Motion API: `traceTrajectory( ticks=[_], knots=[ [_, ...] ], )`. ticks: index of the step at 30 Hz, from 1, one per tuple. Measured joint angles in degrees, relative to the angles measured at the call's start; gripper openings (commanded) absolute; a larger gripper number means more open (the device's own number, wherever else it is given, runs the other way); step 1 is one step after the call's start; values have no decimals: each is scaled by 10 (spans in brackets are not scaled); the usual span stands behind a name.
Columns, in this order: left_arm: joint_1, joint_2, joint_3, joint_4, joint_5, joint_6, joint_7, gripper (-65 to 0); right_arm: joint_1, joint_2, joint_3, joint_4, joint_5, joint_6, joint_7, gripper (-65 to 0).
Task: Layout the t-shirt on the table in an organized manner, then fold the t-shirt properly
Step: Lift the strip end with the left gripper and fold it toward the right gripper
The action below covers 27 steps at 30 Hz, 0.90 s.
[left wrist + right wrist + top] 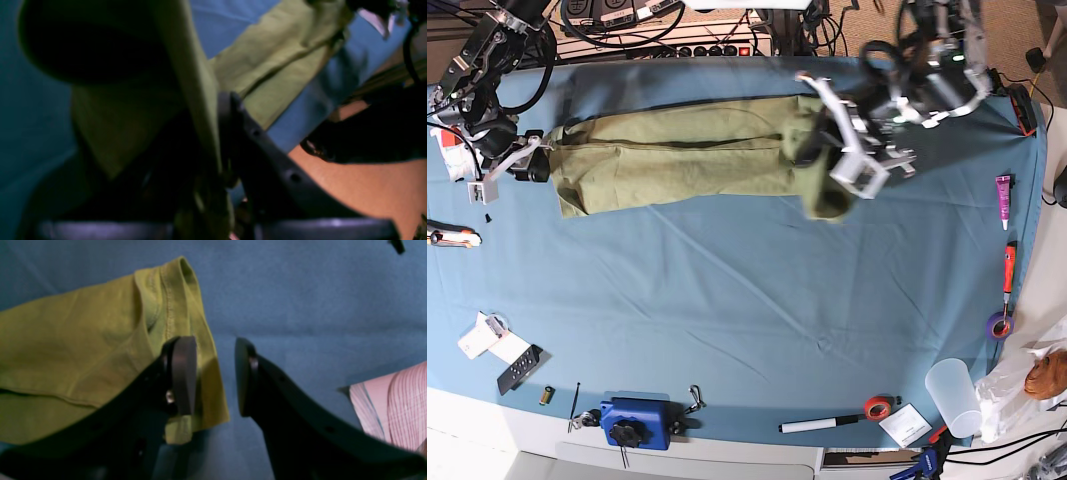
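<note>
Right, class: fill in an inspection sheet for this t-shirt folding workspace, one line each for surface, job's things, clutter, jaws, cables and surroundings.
Surface: table with blue cloth cover, white front edge.
Job's things: olive t-shirt stretched lengthwise along the far side, one end lifted and bunched.
Clutter: blue box, marker, tape roll, plastic cup, orange tool, remote.
Jaws: left gripper shut on the t-shirt's raised end; right gripper with jaws apart beside the hem, nothing between them.
Cables: black bundle behind the far edge.
Surroundings: pink striped cloth at the right wrist view's edge.
</note>
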Motion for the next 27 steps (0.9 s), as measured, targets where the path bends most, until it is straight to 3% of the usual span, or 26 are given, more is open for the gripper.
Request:
traceTrajectory(
  ticks=[6,9,18,20,22,24,25,27],
  knots=[
    [-18,11,97,-61,58,4,0,-650,0,0,0,0,0,0,0,-449],
    [-38,23,125,-86,83,42,-15,-650,0,0,0,0,0,0,0,-449],
    [-81,44,160,-142,101,43,-27,-650,0,0,0,0,0,0,1,-449],
    [-81,44,161,-144,101,18,-50,-650,0,0,0,0,0,0,0,-449],
    [-81,46,161,-144,101,-14,-73,-510,0,0,0,0,0,0,4,-449],
    [-81,51,162,-144,96,-22,-90,-379,0,0,0,0,0,0,4,-449],
    [-81,52,161,-144,82,-21,-98,-345,0,0,0,0,0,0,4,-449],
    [-82,52,161,-142,50,-20,-103,-339,0,0,0,0,0,0,5,-449]
  ],
)
